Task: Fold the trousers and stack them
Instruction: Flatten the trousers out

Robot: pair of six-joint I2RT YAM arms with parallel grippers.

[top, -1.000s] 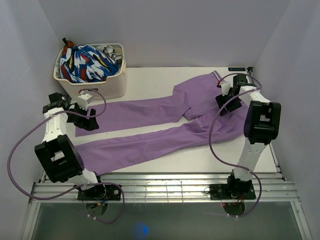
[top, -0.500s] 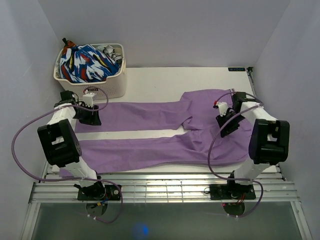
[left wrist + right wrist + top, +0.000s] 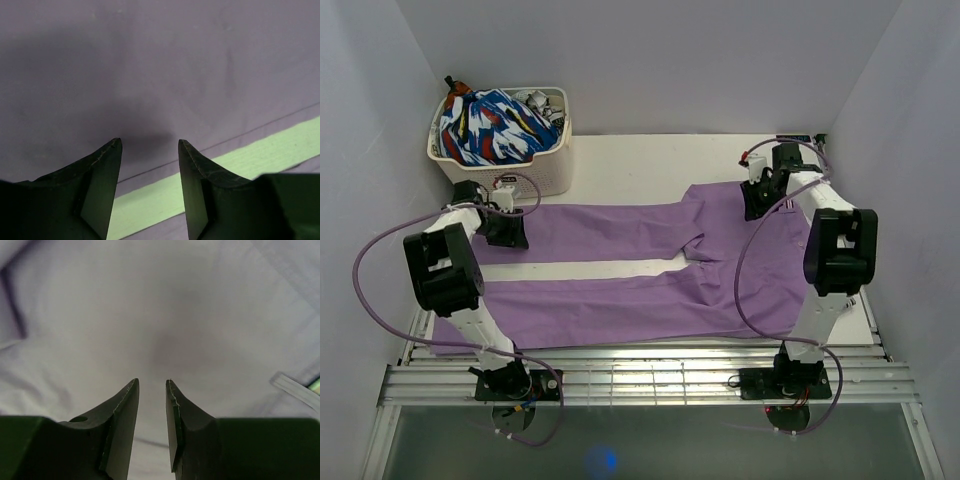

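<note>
The purple trousers lie mostly flat on the white table, waist at the right and both legs stretched to the left. My left gripper is open over the cuff end of the far leg. In the left wrist view the gripper hangs empty above the purple cloth near its hem. My right gripper is at the far corner of the waist. In the right wrist view the gripper is slightly open, with nothing between the jaws, just above the cloth.
A white basket heaped with colourful clothes stands at the back left, close to my left gripper. A strip of bare table shows between the two legs. Walls close in left, right and behind.
The trousers have been pulled straighter and flatter. My right gripper moved from the middle of the waist back to its far corner. My left gripper shifted slightly right along the far cuff.
</note>
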